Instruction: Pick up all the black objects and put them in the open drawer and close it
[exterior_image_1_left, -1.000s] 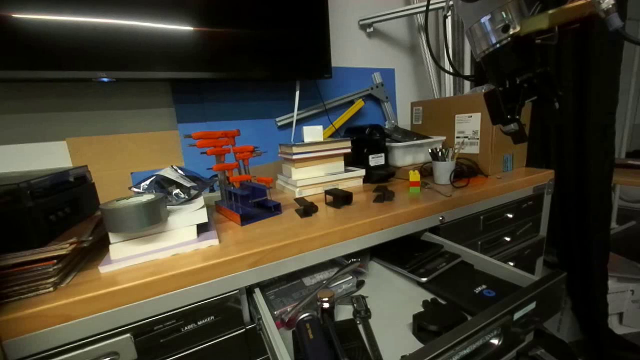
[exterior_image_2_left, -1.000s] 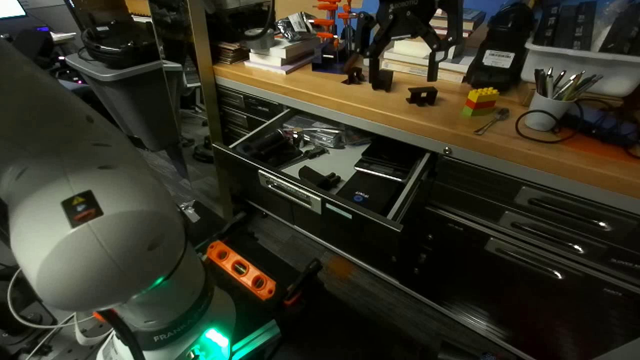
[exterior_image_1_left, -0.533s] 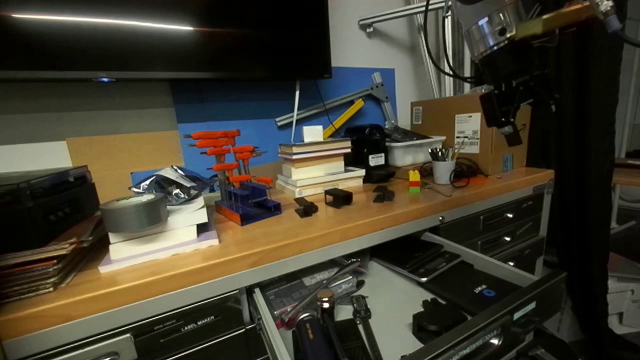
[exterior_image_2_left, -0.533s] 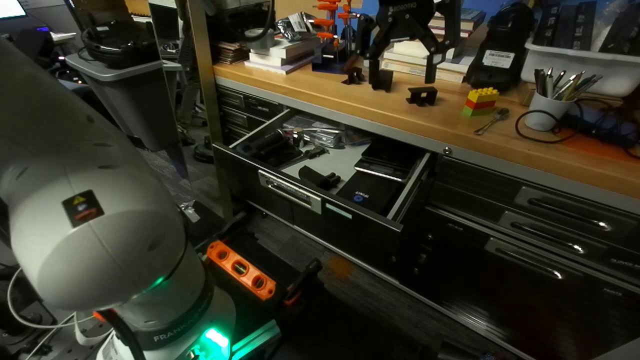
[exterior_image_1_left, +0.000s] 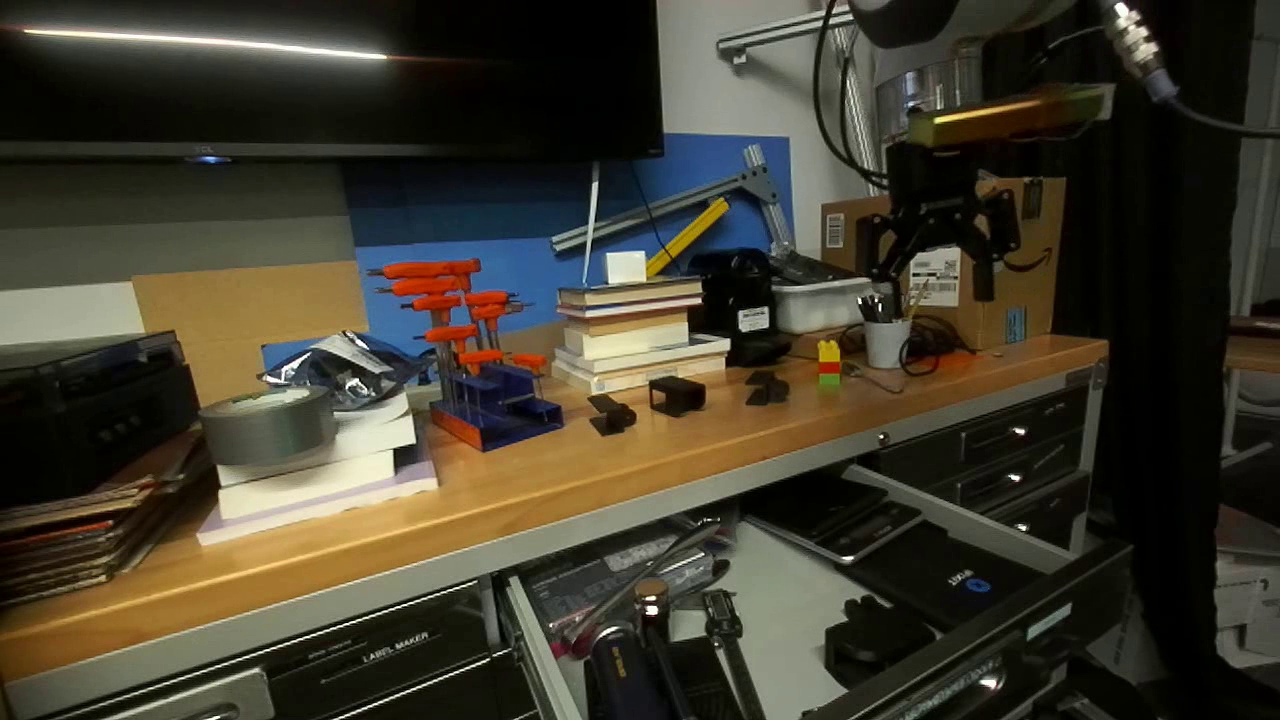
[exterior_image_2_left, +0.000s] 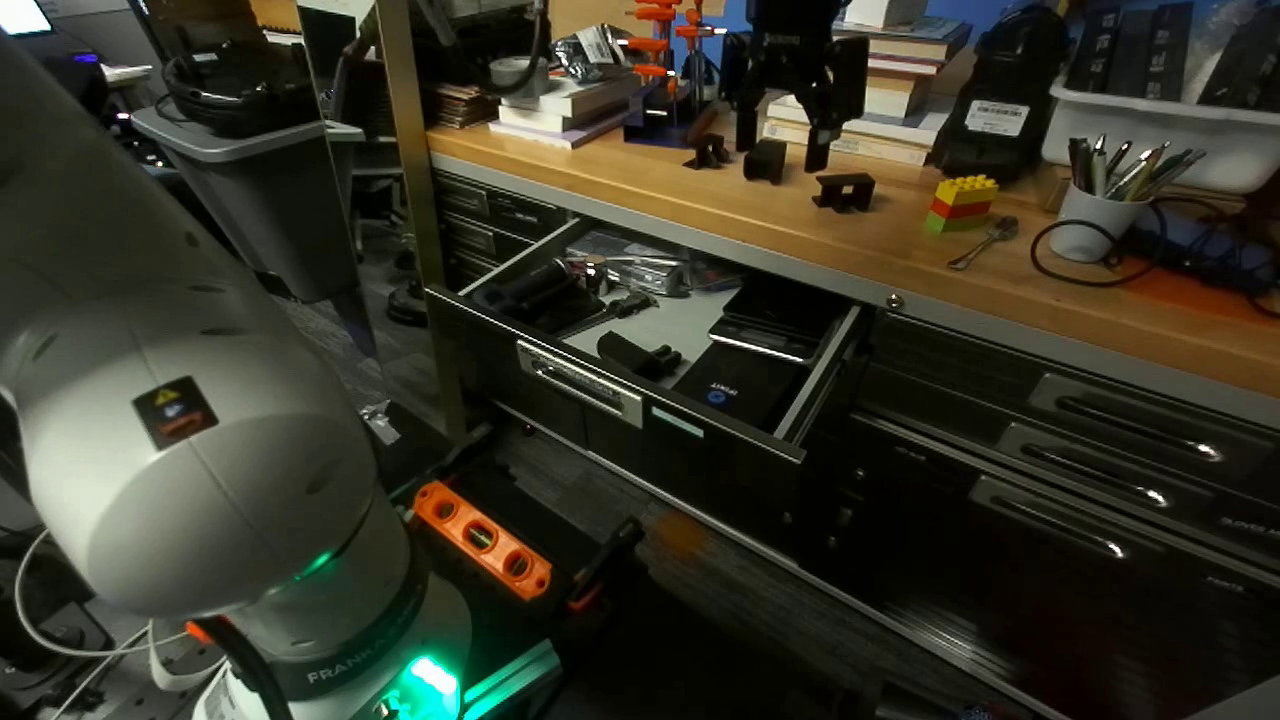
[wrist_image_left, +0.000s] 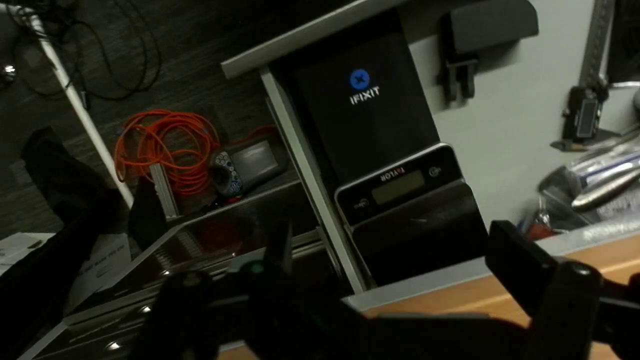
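Gripper (exterior_image_1_left: 935, 285) up high and released — its fingers stand well apart in both exterior views. Lower down runs the bench (exterior_image_1_left: 720, 425), wood-topped, with the drawer (exterior_image_2_left: 720, 455) pulled out beneath its top. A box (exterior_image_1_left: 1025, 300) stands toward one end, partly covered by the gripper in an exterior view. Books (exterior_image_1_left: 630, 340) lie stacked near the rack (exterior_image_1_left: 495, 430) (red-handled tools (exterior_image_1_left: 430, 270) poke out of it). In the drawer a case (wrist_image_left: 365, 130), marked IFIXIT, lies near a black piece (wrist_image_left: 492, 27) with two prongs. Smaller again, three black blocks (exterior_image_1_left: 678, 395) sit in a loose row on the bench — between rack and bricks (exterior_image_1_left: 829, 363), near the books. A spoon (exterior_image_2_left: 1004, 228) lies just beside the bricks.
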